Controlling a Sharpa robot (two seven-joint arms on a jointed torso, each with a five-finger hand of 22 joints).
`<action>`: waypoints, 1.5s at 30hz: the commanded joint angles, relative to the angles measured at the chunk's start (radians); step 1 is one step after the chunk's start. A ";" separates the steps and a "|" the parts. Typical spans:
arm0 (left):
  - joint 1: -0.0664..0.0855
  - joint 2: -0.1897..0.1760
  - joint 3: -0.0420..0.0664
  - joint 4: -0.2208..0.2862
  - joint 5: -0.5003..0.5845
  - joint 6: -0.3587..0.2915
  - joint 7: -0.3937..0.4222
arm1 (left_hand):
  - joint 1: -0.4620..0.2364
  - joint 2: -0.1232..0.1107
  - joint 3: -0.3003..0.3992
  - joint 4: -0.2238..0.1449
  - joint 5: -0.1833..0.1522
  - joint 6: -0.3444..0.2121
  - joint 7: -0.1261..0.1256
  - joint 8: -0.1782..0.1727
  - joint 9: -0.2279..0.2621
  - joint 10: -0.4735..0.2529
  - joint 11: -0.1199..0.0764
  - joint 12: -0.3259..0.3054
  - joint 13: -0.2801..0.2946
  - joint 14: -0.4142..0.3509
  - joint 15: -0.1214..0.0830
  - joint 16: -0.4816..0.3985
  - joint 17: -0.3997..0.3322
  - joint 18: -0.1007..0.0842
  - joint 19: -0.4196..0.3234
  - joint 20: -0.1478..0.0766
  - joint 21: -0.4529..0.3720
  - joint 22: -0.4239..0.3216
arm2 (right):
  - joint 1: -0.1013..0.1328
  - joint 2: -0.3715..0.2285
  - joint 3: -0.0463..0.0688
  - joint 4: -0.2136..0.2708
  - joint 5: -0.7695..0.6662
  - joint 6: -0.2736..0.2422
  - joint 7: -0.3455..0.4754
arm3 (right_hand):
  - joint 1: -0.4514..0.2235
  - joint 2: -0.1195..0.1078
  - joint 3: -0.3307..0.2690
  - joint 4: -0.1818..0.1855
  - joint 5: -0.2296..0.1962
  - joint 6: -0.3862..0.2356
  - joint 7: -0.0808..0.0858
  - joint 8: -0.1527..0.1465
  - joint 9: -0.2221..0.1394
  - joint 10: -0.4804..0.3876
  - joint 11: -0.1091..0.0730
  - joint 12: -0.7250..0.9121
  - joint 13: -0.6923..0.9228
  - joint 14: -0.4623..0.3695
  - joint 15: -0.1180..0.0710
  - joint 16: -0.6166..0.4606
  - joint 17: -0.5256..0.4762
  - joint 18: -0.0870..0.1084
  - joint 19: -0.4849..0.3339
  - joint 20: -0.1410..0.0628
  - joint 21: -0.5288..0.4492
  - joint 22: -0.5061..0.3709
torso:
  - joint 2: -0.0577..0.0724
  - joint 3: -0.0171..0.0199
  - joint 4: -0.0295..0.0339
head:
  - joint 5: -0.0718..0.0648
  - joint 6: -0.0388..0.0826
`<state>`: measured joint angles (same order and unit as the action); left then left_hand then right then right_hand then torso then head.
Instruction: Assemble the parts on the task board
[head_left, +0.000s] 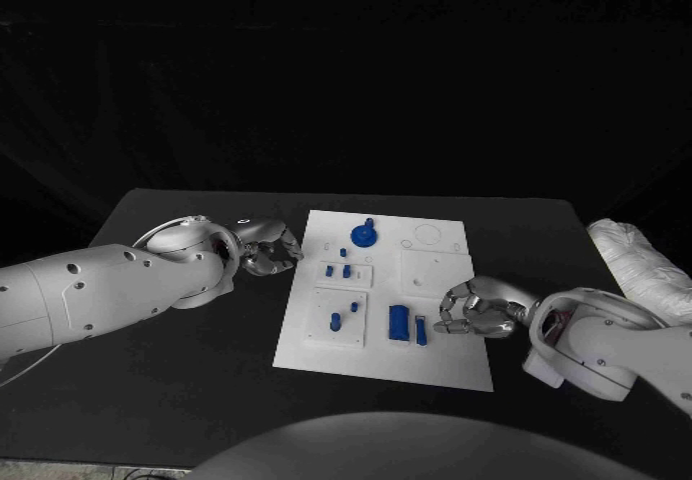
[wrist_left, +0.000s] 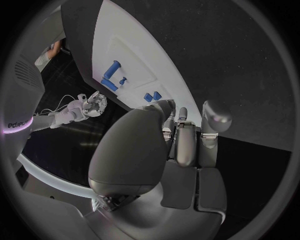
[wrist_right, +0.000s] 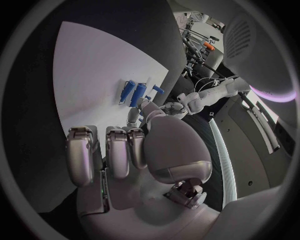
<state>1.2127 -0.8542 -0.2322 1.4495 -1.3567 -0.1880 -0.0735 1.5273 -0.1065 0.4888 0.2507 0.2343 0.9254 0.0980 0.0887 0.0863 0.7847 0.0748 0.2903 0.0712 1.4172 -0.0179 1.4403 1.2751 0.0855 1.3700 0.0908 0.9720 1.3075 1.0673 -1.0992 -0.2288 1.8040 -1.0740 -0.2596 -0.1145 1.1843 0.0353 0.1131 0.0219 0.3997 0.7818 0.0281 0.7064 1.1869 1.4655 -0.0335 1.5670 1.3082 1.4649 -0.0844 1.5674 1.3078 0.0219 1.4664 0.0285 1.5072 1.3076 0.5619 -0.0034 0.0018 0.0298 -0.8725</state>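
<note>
Left hand (head_left: 268, 250) and right hand (head_left: 479, 310) were curled, gripping nothing; fingertips partly hidden. Small blue parts (head_left: 400, 320) lay on the flat white task board (head_left: 433, 362).

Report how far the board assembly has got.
Little looks finished. The round blue part and small blue pegs sit on the task board, while two long blue parts lie flat. The left hand and right hand flank the board, holding nothing.

A black table (head_left: 173, 380) fills the middle of the scene. Near its right edge lies a white crinkled bundle (head_left: 639, 262), apparently wrapped in plastic, against the dark backdrop.
</note>
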 joint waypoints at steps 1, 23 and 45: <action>-0.003 -0.004 0.001 0.005 0.003 -0.017 0.024 | -0.005 0.006 0.009 0.000 0.007 0.006 0.005 0.005 0.002 0.008 -0.001 0.002 -0.001 -0.001 0.003 -0.002 0.002 0.020 -0.002 0.000 -0.001 0.122 | -0.027 0.016 0.000 -0.009 -0.213 -0.182 0.090 | -0.013 -0.002 -0.002 0.019 -0.007 -0.006 -0.004 0.035 0.026 0.105 -0.006 0.004 0.263 0.106 -0.008 0.003 0.263 -0.006 0.073 -0.006 0.007 0.243 | -0.003 0.0017 -0.0071 | 0.006 0.000; -0.010 -0.016 0.001 0.012 0.003 -0.012 0.026 | -0.004 0.007 0.010 -0.001 0.007 0.009 0.008 0.007 0.002 0.011 -0.001 0.002 -0.001 -0.002 0.003 -0.002 0.001 0.020 -0.002 0.000 -0.001 0.123 | -0.079 0.077 0.000 -0.053 -0.277 -0.142 0.025 | -0.004 -0.060 -0.072 0.083 -0.334 0.170 -0.011 0.423 0.216 0.105 -0.012 0.004 0.263 0.106 -0.015 0.003 0.263 -0.004 0.070 -0.015 -0.003 0.239 | -0.003 0.0006 -0.0072 | 0.011 0.000; -0.010 -0.016 0.001 0.013 0.003 0.002 0.016 | -0.006 0.006 0.011 -0.001 0.006 0.012 0.011 0.009 0.003 0.013 0.000 0.002 -0.001 -0.004 0.003 -0.004 -0.004 0.021 -0.004 0.000 -0.007 0.121 | -0.081 0.106 0.000 -0.083 -0.262 -0.072 -0.009 | 0.037 -0.057 -0.084 0.077 -0.246 0.186 -0.012 0.462 0.221 0.105 -0.014 0.004 0.263 0.106 -0.016 0.003 0.263 -0.003 0.068 -0.015 -0.007 0.238 | -0.004 0.0004 -0.0055 | 0.011 0.000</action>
<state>1.2028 -0.8707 -0.2321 1.4590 -1.3566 -0.1958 -0.0589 1.5273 -0.1065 0.4944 0.2506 0.2343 0.9327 0.1052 0.0922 0.0880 0.7917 0.0748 0.2903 0.0712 1.4173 -0.0180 1.4403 1.2722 0.1010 1.3701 0.0907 0.9679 1.3073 0.9879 -0.9952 -0.2286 1.7215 -1.3354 -0.3644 -0.1113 1.2137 -0.0188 0.0330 0.1009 0.1493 0.9623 0.0165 1.1652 1.3080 1.4651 -0.0410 1.5669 1.3081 1.4684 -0.0950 1.5674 1.3074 0.0220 1.4664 0.0214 1.5054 1.3073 0.5579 -0.0025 -0.0033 0.0395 -0.8725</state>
